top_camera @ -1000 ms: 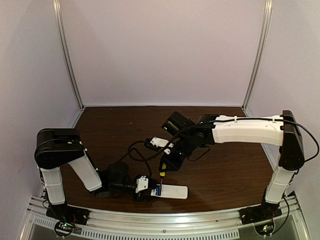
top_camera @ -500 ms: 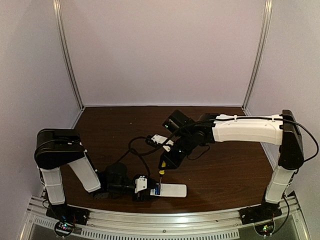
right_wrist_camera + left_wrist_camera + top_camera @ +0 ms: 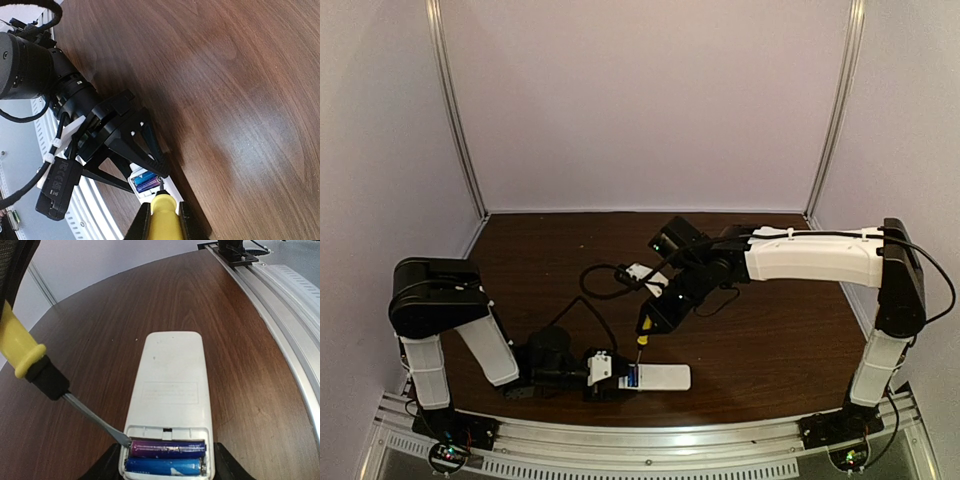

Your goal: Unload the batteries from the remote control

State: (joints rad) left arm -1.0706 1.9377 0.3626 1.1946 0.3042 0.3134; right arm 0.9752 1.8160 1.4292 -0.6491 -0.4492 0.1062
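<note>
The white remote control (image 3: 660,378) lies flat near the table's front edge, its battery bay open. My left gripper (image 3: 616,377) is shut on its open end; in the left wrist view the remote (image 3: 172,390) runs away from the jaws. Two batteries (image 3: 166,457) lie side by side in the bay, one purple, one blue; they also show in the right wrist view (image 3: 145,181). My right gripper (image 3: 647,327) is shut on a yellow-handled screwdriver (image 3: 162,217). The screwdriver's metal tip (image 3: 120,436) touches the left end of the purple cell.
A small white piece (image 3: 642,273) sits on the right gripper's wrist, beside a loop of black cable (image 3: 595,285). The metal rail (image 3: 650,452) runs along the front edge just below the remote.
The right gripper has barely moved, keeping the screwdriver tip at the battery bay. The remote and left gripper have shifted slightly left.
</note>
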